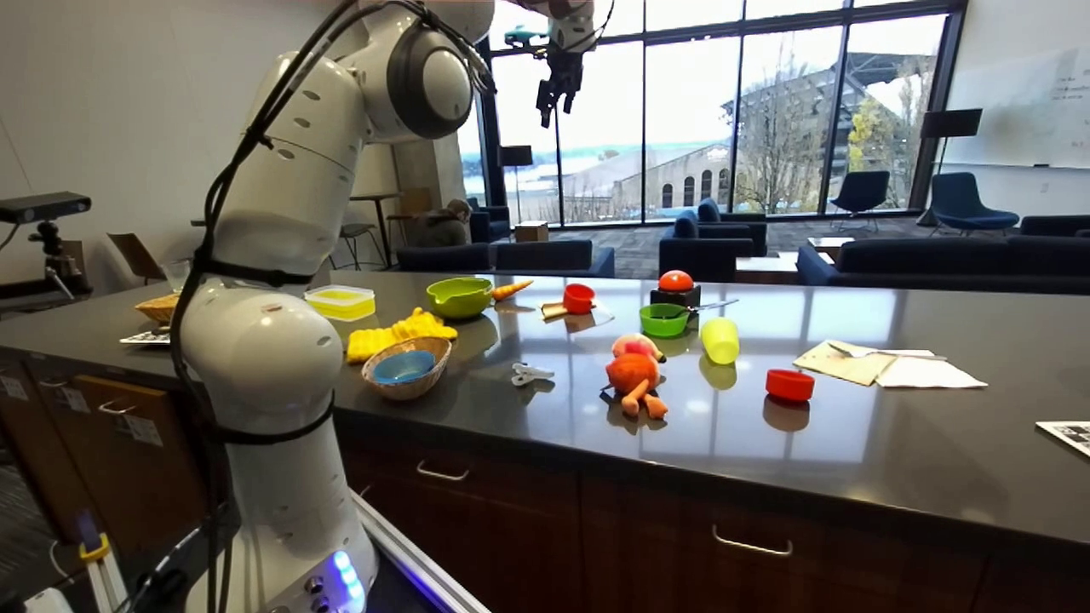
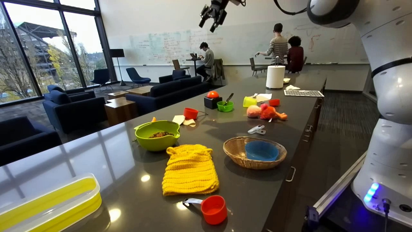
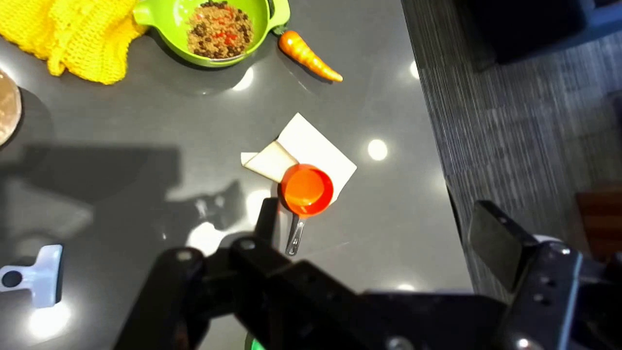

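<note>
Black, grey-padded fingers (image 3: 496, 245) spread wide, well above glossy dark-grey worktop (image 1: 928, 443). Below, in wrist view: small round red measuring cup (image 3: 306, 189) w/ metal handle (image 3: 295, 236), open side up, partly on folded cream paper (image 3: 318, 146). In an exterior view that cup's approx. mid-worktop, towards far side. L of it: orange carrot (image 1: 513, 290), then lime-green spouted bowl (image 1: 460, 300) w/ brown, black & red bits (image 3: 221, 31) inside. Nearer, on L: yellow knitted cloth (image 1: 400, 338) & oval wicker basket (image 1: 407, 391) w/ translucent blue bowl (image 1: 403, 368) in it. White plastic clip (image 1: 530, 373) R of basket, near side; orange-pink plush toy (image 1: 634, 373) R of that. R of cup, far: red dome button (image 1: 676, 281) on black box (image 1: 681, 298), w/ small bright-green bowl (image 1: 662, 324) just nearer. Yellow-green tumbler (image 1: 720, 340) R of that; another red cup (image 1: 789, 386) nearer, further R.
</note>
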`<state>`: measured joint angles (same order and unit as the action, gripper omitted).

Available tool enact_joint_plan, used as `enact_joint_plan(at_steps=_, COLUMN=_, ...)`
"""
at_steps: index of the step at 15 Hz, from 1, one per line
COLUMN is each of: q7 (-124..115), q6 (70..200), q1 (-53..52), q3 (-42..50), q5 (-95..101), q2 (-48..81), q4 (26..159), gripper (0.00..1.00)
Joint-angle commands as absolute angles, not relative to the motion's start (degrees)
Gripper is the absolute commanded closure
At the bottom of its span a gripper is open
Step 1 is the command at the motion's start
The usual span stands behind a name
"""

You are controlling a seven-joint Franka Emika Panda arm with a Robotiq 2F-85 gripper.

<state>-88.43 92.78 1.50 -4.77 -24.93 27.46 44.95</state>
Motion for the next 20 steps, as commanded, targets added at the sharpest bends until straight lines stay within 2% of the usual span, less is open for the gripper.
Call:
enact_joint_plan(at_steps=1, q7=-98.42, q6=91.42, q1=2.96, q3=-4.05, q5=-26.83, q2=34.20, q4=36.85, gripper=0.00)
enact_joint_plan(at_steps=10, q7=-126.12, q6=90.90, q1=1.13, q3=-2.62, q5=-21.45, q2=41.49, q4=31.96, gripper=0.00)
enact_joint_plan(at_steps=20, q7=-153.69, q6=81.96, q1=0.08, q3=0.09, q5=-16.13, q2=44.57, q4=30.20, gripper=0.00)
